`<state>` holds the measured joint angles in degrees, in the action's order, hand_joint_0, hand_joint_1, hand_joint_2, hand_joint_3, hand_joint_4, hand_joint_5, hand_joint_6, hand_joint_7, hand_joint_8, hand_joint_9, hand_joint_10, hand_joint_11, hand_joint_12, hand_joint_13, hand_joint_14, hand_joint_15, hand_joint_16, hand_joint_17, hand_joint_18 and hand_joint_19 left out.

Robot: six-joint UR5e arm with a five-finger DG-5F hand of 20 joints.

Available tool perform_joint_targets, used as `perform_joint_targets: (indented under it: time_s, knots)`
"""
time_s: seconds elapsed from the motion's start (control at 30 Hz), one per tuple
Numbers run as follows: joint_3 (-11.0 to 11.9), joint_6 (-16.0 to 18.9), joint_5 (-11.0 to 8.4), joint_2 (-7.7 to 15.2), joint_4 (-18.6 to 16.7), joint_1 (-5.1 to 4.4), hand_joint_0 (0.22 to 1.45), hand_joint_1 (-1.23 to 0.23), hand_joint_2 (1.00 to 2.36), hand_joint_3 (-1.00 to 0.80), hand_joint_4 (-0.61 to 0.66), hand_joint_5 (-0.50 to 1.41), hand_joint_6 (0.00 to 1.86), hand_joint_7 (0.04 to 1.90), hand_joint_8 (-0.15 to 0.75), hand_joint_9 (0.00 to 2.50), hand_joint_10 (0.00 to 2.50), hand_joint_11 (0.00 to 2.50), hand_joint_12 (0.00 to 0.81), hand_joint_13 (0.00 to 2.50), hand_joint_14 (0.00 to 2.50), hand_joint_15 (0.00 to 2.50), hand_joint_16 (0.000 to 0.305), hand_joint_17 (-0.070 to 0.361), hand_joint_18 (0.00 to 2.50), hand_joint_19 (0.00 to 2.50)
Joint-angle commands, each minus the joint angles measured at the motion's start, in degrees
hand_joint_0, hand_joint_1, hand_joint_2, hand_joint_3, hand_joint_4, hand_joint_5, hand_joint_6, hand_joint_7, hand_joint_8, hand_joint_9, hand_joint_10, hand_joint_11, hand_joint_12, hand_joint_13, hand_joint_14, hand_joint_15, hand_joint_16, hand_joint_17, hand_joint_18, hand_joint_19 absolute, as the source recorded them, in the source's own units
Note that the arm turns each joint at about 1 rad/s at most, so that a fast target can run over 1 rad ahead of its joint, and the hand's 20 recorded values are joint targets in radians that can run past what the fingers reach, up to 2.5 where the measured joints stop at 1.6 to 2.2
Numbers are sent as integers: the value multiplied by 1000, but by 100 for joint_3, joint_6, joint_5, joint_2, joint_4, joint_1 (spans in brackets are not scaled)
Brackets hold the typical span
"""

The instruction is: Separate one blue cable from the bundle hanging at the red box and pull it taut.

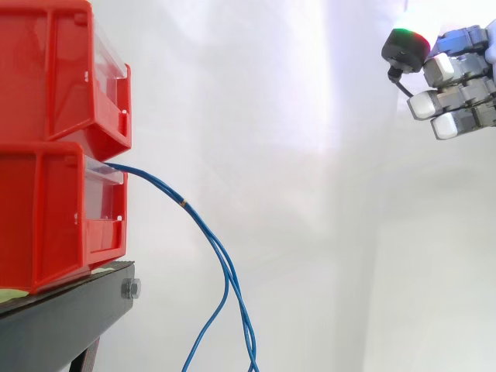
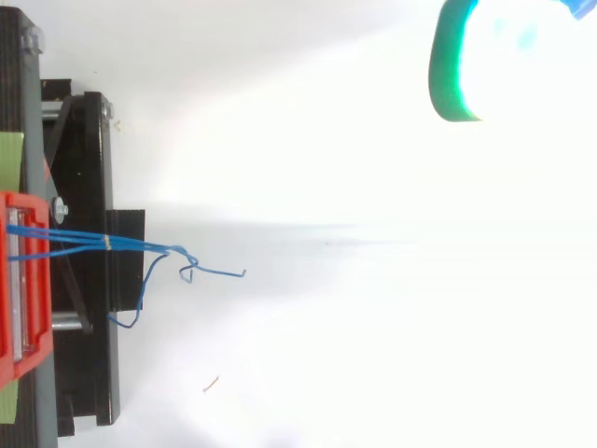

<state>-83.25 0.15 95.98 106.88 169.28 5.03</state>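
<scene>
Two red bins stood stacked at the left on a black stand point(image 1: 66, 318); from the front of the lower red bin point(image 1: 46, 221) the bundle of blue cables point(image 1: 203, 229) came out, tied by a small band point(image 1: 184, 203) just beyond the bin's lip; past the band the strands drooped in a slack curve and ran off the lower edge of the side view, apart from each other near the bottom; from above, their loose ends curled just right of the stand; the upper red bin point(image 1: 46, 70) sat directly on the lower one; the hand point(image 1: 459, 84) hung high at the right, well apart from the cables, its fingers point(image 1: 422, 105) fairly straight and relaxed, grasping nothing; a white curtain point(image 1: 310, 155) hung behind.
</scene>
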Motion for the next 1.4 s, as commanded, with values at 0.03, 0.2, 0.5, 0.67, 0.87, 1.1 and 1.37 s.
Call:
perform_joint_targets:
  time_s: [0.03,0.2,0.5,0.67,0.87,1.1,1.37]
  knots:
    - [2,3,0,0,-9,-2,564,-645,1000,-500,269,-224,503,963,359,508,12,607,432,419,7,222,59,133,607,247]
    - [-7,3,-9,0,44,-11,563,-645,1000,-500,271,-224,503,964,361,508,10,604,431,420,7,220,59,134,608,242]
    - [-7,-15,-519,44,-167,-125,563,-644,1000,-500,269,-223,503,959,364,511,10,603,433,420,7,223,59,134,609,250]
    - [-7,-33,-853,202,-378,-196,563,-643,1000,-500,270,-223,503,963,363,509,10,593,432,419,9,226,59,134,610,250]
    - [-7,-33,-1125,342,-483,-310,563,-642,1000,-500,272,-223,503,962,362,509,12,604,433,419,7,220,59,134,610,247]
    - [2,-33,-1213,676,-782,-459,562,-643,1000,-500,271,-223,503,958,364,510,10,605,434,418,7,225,59,134,610,248]
    - [46,-33,-1441,1063,-1266,-565,562,-643,1000,-500,270,-223,503,959,363,510,12,598,433,418,7,226,59,134,612,249]
